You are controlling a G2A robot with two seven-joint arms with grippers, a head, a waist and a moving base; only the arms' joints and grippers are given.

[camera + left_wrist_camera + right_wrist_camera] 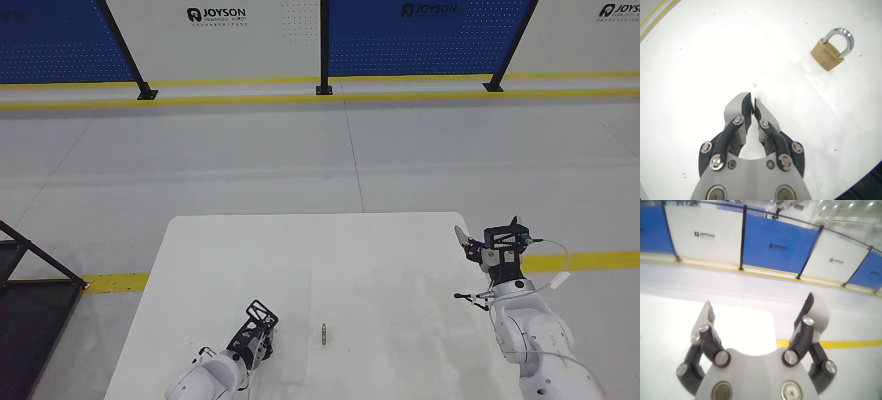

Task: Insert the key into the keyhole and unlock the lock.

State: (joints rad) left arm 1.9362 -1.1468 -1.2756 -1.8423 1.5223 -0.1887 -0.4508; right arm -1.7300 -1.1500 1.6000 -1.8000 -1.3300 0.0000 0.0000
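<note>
The job has barely begun. The padlock point(827, 55) stands upright on the tabletop point(380, 260), close to the near edge and about halfway along it. Its silver loop is pushed down into the gold body, so I think it is locked. I cannot see the keyhole from here.

The left end effector point(752, 102) is near the near edge too, just beside the padlock but not touching it. Its 2 fingers are squeezed almost together. A tiny grey bit point(752, 108) shows between the black pads. I think this is the key, but it is too small to be sure. No other key shows on the tabletop.

The right end effector point(759, 306) is by the right edge, near the far right corner, well apart from the padlock. Its fingers are spread wide and there is nothing between them.

So 1 step looks done: the key seems to be picked up. What is left is to get at the keyhole, push the key in, and turn it until the loop pops up.

Count: 1 padlock, 1 key as far as I can tell, 2 end effectors, 1 tabletop.
</note>
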